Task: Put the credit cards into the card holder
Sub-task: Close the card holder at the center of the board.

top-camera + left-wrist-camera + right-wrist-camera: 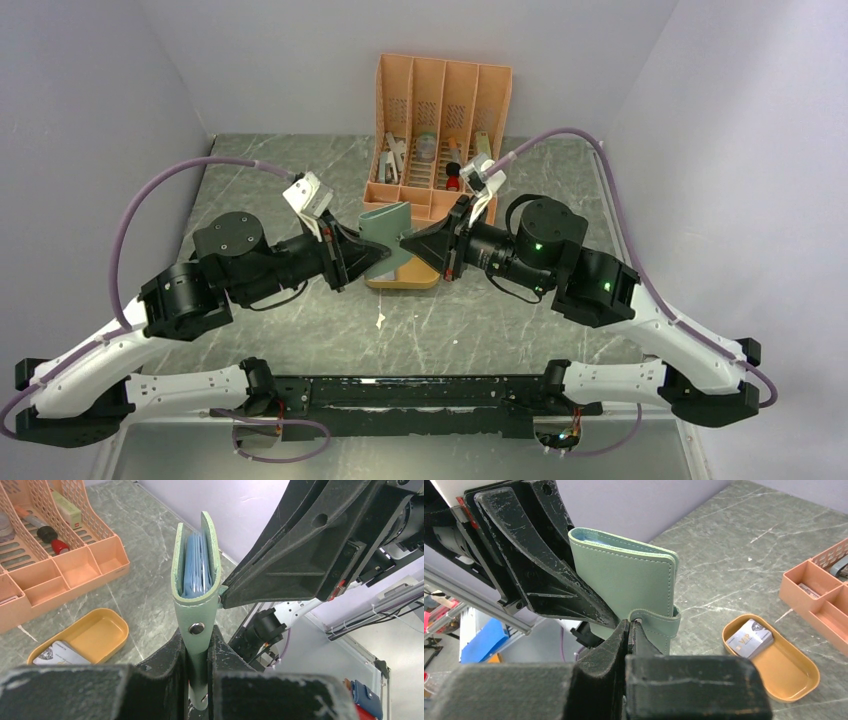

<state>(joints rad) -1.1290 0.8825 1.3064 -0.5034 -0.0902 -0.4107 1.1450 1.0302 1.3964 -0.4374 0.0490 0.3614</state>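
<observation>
The card holder (pixel 388 232) is up off the desk, standing roughly upright between my two end effectors, its long axis running up and down. It looks shut: the covers gape only a little at the top edge, where the blue pockets show in the left wrist view, and the strap is wrapped round its edge.

My left end effector (pixel 372 255) is clenched on the card holder's lower part, one finger on each cover. My right end effector (pixel 410 243) comes in from the opposite side, tip to tip with the left, its fingers pinched together on the tab of the strap.

The credit cards (pixel 749 637) are not in the holder. They lie in a small stack at one end of the orange oval tray (pixel 400 282), on the desk directly below the holder, about equally close to both arms. The tall orange organizer (pixel 440 110) stands at the far side, well behind all of this.

As I judge it, the coming move turns on the strap. It lies on my right end effector's side, so peeling it away from the left's grip should open the holder.
</observation>
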